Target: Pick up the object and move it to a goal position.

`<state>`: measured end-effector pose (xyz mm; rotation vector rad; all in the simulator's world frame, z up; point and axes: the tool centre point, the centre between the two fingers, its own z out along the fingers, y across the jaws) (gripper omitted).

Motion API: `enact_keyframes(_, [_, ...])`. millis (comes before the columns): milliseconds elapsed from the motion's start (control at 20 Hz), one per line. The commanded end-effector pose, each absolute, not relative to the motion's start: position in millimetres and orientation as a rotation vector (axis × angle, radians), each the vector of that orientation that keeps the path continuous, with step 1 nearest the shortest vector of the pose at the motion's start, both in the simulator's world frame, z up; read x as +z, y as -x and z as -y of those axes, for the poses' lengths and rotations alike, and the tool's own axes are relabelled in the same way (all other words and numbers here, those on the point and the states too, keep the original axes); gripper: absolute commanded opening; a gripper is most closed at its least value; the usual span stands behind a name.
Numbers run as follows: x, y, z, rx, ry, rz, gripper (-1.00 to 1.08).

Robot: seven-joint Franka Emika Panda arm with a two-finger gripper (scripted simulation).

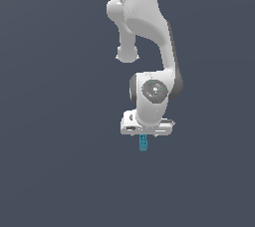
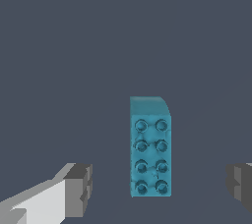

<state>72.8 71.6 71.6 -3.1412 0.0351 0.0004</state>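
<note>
Tool (image 2: 157, 188) spread wide, fingers (image 2: 78, 188) clear of studded teal block (image 2: 150, 154); block apparently between them.

Words: none can be read.
Numbers: none.
Small teal-blue studded plastic block (image 2: 150, 155): round bumps only, no letters.

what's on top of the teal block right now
In the wrist view, the teal studded block shows two rows of round studs with nothing resting on them. In the exterior view the open gripper hangs right above it, hiding whether they touch.
</note>
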Motion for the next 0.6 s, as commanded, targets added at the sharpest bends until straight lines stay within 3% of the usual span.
enact_keyframes(0, [66.8,-72.7,-71.6,0.001,3.141,-0.035,1.0])
enact_keyframes(550, [22.2,-72.6,-71.8,0.0,3.141,-0.036,1.0])
